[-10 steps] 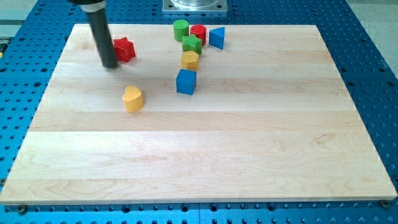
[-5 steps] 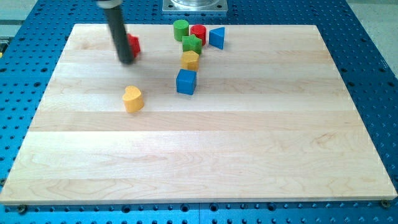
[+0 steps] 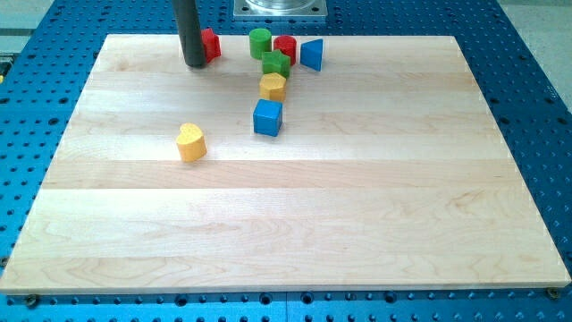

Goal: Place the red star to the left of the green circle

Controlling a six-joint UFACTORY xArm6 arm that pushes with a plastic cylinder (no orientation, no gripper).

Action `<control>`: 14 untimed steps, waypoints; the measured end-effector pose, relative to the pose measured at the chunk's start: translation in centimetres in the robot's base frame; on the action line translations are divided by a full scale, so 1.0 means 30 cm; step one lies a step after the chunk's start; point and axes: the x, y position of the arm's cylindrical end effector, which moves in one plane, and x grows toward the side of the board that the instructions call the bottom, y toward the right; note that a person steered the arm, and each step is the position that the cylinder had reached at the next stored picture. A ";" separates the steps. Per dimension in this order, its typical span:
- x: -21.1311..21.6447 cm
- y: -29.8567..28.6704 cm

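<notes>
Red star (image 3: 210, 43) (half hidden by the rod) touches my tip (image 3: 194, 63) on its right, left of the green circle (image 3: 260, 41); no claw shows.

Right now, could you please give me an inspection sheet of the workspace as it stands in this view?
Surface: pale wooden board, flat on a blue perforated table.
Job's things: red star near the view's top, partly hidden by my rod; green circle to its right, a gap between them.
Clutter: red cylinder, blue triangle, green block, yellow block, blue cube and yellow heart.
Grippers: none fitted; my tip sits at the red star's left side; contact cannot be told.
Cables: nothing seen.
Surroundings: grey metal plate at the view's top edge.
</notes>
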 end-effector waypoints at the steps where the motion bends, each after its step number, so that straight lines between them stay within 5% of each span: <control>1: 0.006 -0.180; 3: -0.043 0.027; 6: -0.048 -0.116; 9: -0.209 -0.040; 14: -0.136 0.019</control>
